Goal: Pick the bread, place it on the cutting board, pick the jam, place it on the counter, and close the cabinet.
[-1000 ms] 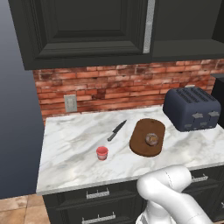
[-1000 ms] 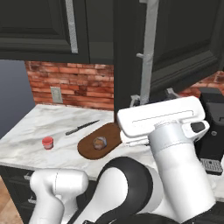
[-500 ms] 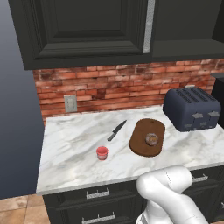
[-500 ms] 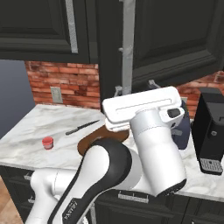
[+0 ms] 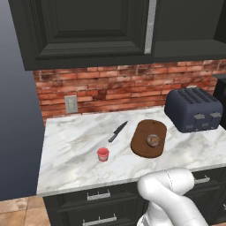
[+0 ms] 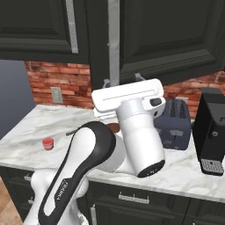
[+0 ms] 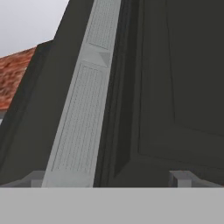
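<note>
The bread [image 5: 153,140] lies on the dark oval cutting board [image 5: 143,148], whose edge also peeks out behind my arm [image 6: 115,127]. On the marble counter [image 5: 75,150], left of the board, the red jam [image 5: 103,154] [image 6: 47,143] stands alone. My gripper [image 6: 123,80] [image 7: 111,181] is raised against the cabinet door [image 6: 167,35] [image 7: 175,78], beside its long silver handle [image 6: 113,39] [image 7: 83,109]. The fingertips [image 7: 181,178] are spread wide, open and holding nothing. The door still juts out from its neighbours.
A black knife [image 5: 118,131] lies between the jam and the board. A dark blue toaster [image 5: 193,109] [image 6: 176,123] stands at the right, with a black coffee machine [image 6: 212,132] beyond it. Brick wall behind, dark drawers [image 5: 101,196] below.
The cabinet door has swung partway closed, and my hand has followed it leftward and back in the right base view. Nothing on the counter has moved.
</note>
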You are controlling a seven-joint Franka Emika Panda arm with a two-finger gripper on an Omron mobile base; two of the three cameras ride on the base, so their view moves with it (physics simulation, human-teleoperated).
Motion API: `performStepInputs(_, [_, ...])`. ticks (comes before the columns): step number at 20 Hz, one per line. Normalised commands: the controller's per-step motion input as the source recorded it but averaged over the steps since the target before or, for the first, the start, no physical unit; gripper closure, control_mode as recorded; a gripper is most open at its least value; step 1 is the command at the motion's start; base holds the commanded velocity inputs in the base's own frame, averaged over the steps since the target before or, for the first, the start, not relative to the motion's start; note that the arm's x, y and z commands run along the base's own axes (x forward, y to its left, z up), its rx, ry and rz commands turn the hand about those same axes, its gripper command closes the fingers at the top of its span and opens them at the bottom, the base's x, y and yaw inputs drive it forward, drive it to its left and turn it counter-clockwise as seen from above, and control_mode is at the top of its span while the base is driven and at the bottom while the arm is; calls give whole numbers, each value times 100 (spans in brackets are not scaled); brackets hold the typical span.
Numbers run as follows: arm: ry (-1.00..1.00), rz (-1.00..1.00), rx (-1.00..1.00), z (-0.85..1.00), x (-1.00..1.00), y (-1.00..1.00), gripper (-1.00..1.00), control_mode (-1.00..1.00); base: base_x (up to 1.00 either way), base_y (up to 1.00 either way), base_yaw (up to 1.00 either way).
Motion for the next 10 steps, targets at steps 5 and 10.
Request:
performStepInputs(5, [0, 0, 0, 0, 53, 0, -100, -100, 0, 0, 0])
performStepInputs(10, [0, 0, 0, 0, 59, 3, -100, -100, 0, 0, 0])
